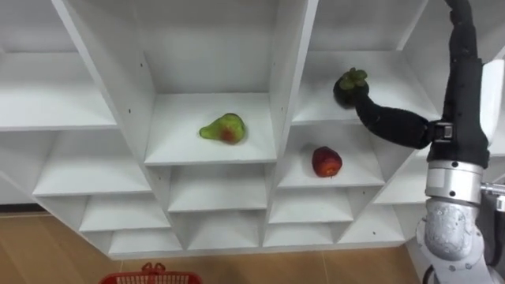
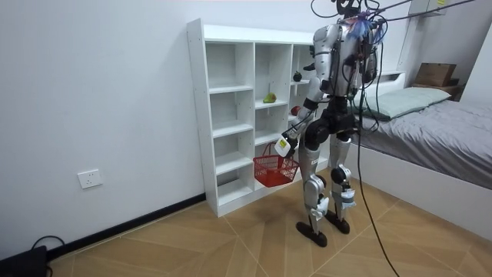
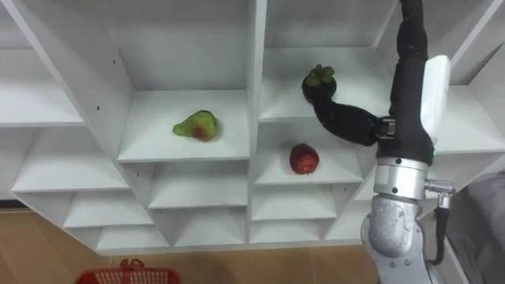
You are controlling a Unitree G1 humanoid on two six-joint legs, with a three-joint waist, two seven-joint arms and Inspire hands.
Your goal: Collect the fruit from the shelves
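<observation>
A dark mangosteen (image 1: 348,82) with a green cap sits in the upper right compartment of the white closet (image 1: 209,155). My right hand (image 1: 387,118) reaches into that compartment and its dark tip meets the fruit; the grip is not discernible. A green pear (image 1: 223,128) with a red patch lies in the middle compartment. On the shelf below the mangosteen sits a red apple (image 1: 327,161). My left hand (image 2: 286,145) hangs low at my side, shut on the handle of a red basket (image 2: 274,170), whose rim (image 1: 150,277) shows at the bottom.
I stand upright close to the closet's front on a wooden floor (image 2: 231,238). A bed (image 2: 430,123) lies behind me on the room view's right. The closet's lower compartments (image 1: 213,201) hold nothing.
</observation>
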